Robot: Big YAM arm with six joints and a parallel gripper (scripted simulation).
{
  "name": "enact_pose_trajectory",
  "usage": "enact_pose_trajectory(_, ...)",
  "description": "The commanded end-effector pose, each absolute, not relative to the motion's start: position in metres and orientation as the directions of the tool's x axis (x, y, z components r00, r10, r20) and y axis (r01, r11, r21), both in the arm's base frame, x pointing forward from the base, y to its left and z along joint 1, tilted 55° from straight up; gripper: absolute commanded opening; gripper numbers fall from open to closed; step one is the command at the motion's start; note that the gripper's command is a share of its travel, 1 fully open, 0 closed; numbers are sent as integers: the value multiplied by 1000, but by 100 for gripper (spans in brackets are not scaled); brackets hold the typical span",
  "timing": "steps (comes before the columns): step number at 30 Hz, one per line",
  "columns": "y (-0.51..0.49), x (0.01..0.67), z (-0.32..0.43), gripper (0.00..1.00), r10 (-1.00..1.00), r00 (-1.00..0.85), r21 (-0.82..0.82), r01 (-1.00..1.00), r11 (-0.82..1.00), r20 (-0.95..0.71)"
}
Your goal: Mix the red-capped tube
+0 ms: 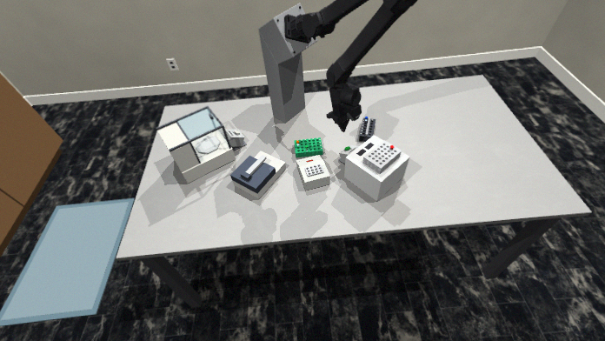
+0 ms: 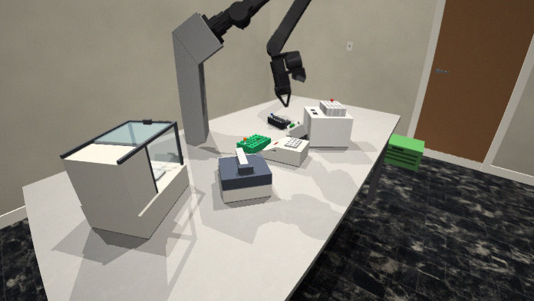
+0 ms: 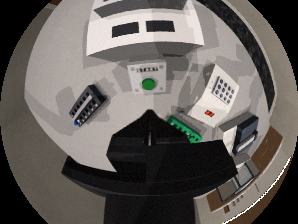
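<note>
Tube B (image 1: 392,147), red-capped, stood upright in an edge bore of the mixer MX's (image 1: 377,174) pale perforated shaking block (image 1: 381,157). Mixer: white box, level on bench, two dark panels on top. Green round START key (image 3: 148,84) on its sloping front.

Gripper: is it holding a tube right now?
No. The gripper hangs shut and bare above the table, while the red-capped tube sits in the mixer block.
</note>
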State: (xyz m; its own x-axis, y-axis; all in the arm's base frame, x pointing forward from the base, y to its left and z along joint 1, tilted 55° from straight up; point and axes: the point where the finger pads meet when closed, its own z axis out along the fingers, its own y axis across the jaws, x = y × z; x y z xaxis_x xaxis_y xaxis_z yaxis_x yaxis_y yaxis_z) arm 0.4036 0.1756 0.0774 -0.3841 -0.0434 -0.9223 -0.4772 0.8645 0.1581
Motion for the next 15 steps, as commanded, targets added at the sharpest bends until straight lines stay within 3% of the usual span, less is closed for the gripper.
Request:
enact_pose_trajectory(1,179,395,72,0,-23,-275,124,-505,854,-961)
enact_pose_trajectory(6,176,394,69,0,25,-141,95,-517,851,-990)
enact_pose_trajectory(15,171,384,57,0,23,-154,100,-512,853,-988)
